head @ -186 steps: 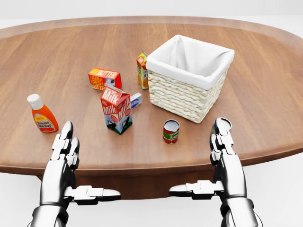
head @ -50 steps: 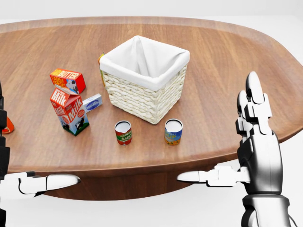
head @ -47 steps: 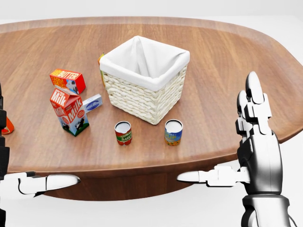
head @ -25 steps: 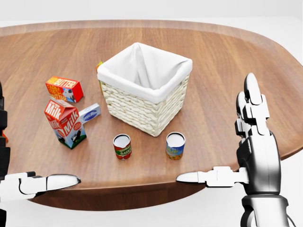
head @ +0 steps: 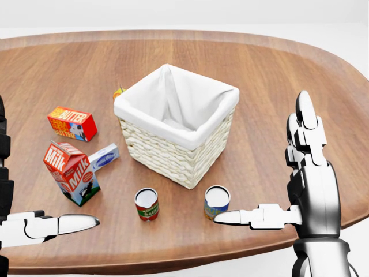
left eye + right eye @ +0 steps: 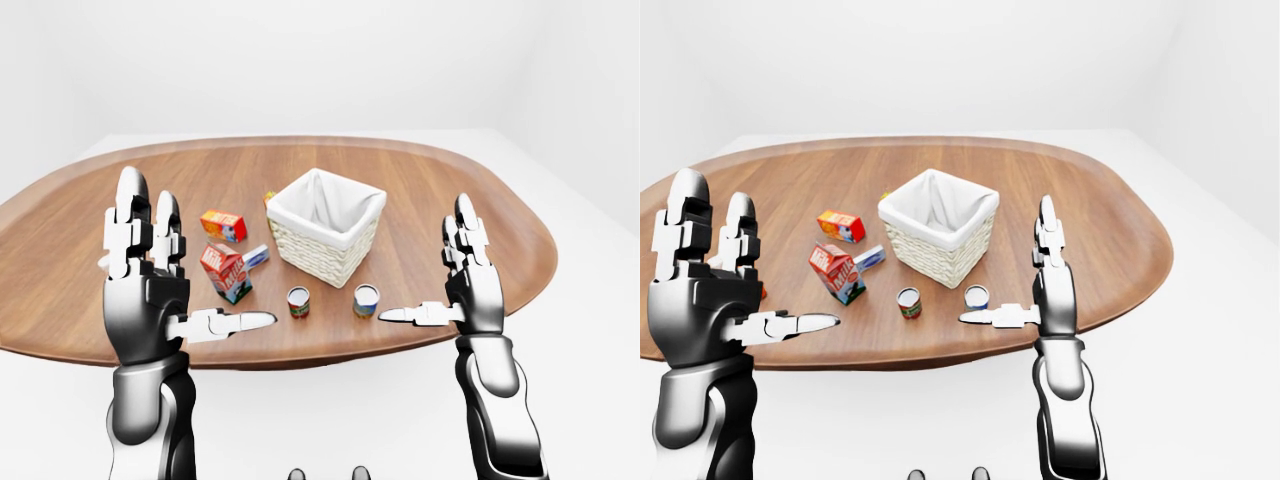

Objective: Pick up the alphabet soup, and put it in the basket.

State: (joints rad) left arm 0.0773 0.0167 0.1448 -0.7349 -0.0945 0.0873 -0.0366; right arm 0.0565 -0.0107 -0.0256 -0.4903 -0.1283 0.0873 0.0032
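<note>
The alphabet soup can, with a blue and orange label, stands upright on the wooden table, just below the basket's lower right corner. The wicker basket has a white cloth lining and holds nothing that shows. My right hand is open, fingers pointing up and thumb stretched left, and its thumb tip overlaps the can's lower edge in the head view. My left hand is open too, raised at the left, well away from the can.
A red tomato sauce can stands left of the soup. A milk carton, a small blue box and a butter box lie further left. An orange carton peeks from behind the basket.
The whole picture has shifted: the camera moved right and then closer to the table, so the things slid left and down. Both hands stay open in the same pose.
</note>
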